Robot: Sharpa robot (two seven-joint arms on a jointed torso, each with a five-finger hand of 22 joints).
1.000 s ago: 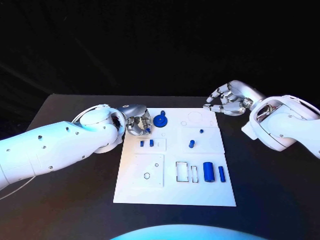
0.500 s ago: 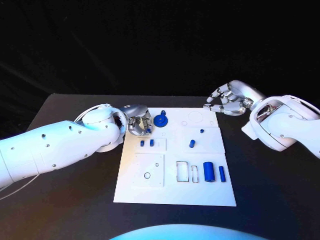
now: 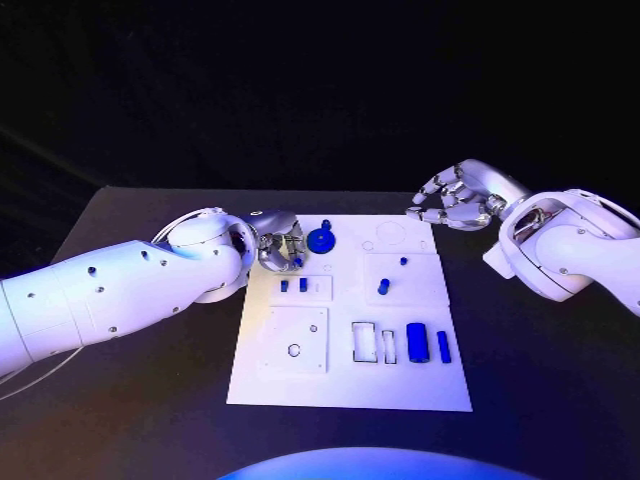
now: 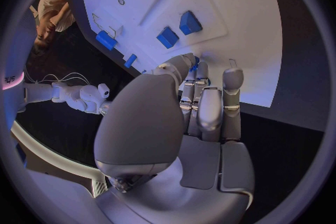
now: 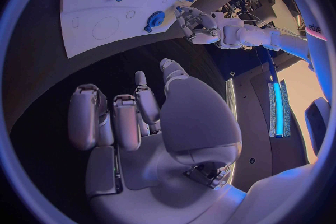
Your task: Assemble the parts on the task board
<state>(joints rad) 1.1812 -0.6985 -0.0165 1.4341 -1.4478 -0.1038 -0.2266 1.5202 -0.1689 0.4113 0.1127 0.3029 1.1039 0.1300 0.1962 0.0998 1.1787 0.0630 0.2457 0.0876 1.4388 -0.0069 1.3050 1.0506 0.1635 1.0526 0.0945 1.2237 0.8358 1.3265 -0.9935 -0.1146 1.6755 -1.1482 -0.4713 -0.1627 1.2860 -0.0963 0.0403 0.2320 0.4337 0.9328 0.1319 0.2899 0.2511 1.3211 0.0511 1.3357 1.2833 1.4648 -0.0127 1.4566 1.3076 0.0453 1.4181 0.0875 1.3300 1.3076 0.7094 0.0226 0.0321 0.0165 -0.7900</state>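
Note:
The white task board [image 3: 349, 385] lies mid-table. A round blue part with a knob [image 3: 322, 240] sits near its far left corner. My left hand [image 3: 280, 250] is right beside it, fingers close together and pointing at it. In the left wrist view a blue sliver [image 4: 196, 61] shows between the thumb and fingertips [image 4: 232, 75]; whether the hand holds it is unclear. My right hand [image 3: 456, 205] hovers over black table off the board's far right corner, fingers curled, holding nothing. From the right wrist view the round part [image 5: 155, 19] lies next to the left hand [image 5: 199, 25].
Two small blue blocks [image 3: 293, 286] stand on the board's left, and two pegs [image 3: 402, 262] [image 3: 384, 288] on its right tile. Two blue cylinders [image 3: 417, 343] [image 3: 443, 346] lie beside empty rectangular slots [image 3: 365, 342]. Bare black table surrounds the board.
The left arm has shifted very slightly. Both hands and the parts stand as before.

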